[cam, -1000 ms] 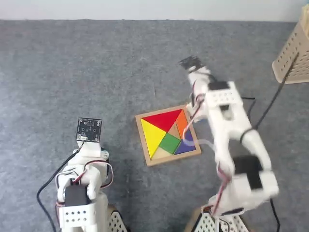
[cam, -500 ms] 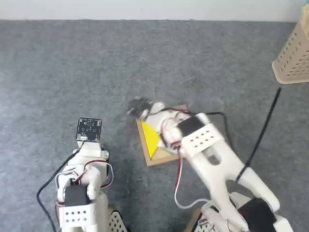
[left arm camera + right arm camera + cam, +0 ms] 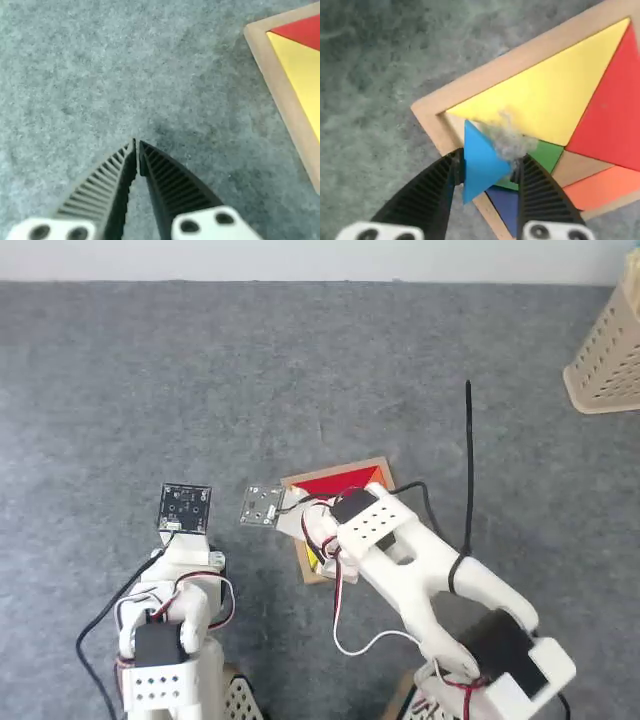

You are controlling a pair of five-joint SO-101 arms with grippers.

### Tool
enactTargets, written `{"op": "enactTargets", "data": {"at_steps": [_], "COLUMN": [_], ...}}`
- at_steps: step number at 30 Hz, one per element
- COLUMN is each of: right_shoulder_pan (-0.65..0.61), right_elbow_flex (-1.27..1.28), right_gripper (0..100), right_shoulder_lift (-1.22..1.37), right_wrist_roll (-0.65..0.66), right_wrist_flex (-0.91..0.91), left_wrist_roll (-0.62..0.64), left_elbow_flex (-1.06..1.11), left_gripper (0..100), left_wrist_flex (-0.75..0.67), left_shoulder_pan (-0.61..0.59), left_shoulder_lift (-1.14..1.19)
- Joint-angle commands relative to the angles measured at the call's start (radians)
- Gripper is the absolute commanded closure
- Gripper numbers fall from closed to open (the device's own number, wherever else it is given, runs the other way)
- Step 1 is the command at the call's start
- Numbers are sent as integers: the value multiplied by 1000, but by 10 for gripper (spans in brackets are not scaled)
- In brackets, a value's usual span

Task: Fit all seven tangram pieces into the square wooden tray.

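Right end effector (image 3: 489, 163) is clamped on a small blue triangle (image 3: 479, 167) over a corner of the wooden tray (image 3: 485, 75), near the table's middle. The piece looks light, stiff and smooth, best pinched across opposite edges. Left end effector (image 3: 136, 146) is closed, empty.

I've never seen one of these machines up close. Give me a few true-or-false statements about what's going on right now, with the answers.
1. The right gripper holds a light blue triangle between its fingers. True.
2. The left gripper is clamped on a yellow piece. False: it is shut on nothing, above the grey carpet.
3. The yellow triangle lies in the wooden tray, edge to edge with the red triangle. True.
4. The green piece lies out on the carpet. False: it sits in the tray.
5. The tray rests on a bare wooden tabletop. False: it rests on the grey carpet.
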Motion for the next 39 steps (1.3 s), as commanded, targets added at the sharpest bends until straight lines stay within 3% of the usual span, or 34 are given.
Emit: {"op": "enactTargets", "data": {"at_steps": [1,5,11,39], "right_shoulder_pan": [-16,-16,-18,47], "right_elbow_flex": [-25,-23,-20,-84], "right_gripper": [872,868,750,748], "right_shoulder_lift": [-5,-5,-5,-16], "right_wrist_roll": [46,83,78,3], "right_wrist_flex": [-21,-30,-27,30], "left_wrist_roll": [-5,-5,-5,-5], "left_elbow_flex": [-7,-7,-7,-7], "left_gripper": [988,988,988,988], "left_wrist_flex": [6,6,6,6], "left_shoulder_pan": [0,0,0,0], "left_shoulder_lift": [-18,-18,-18,-18]}}
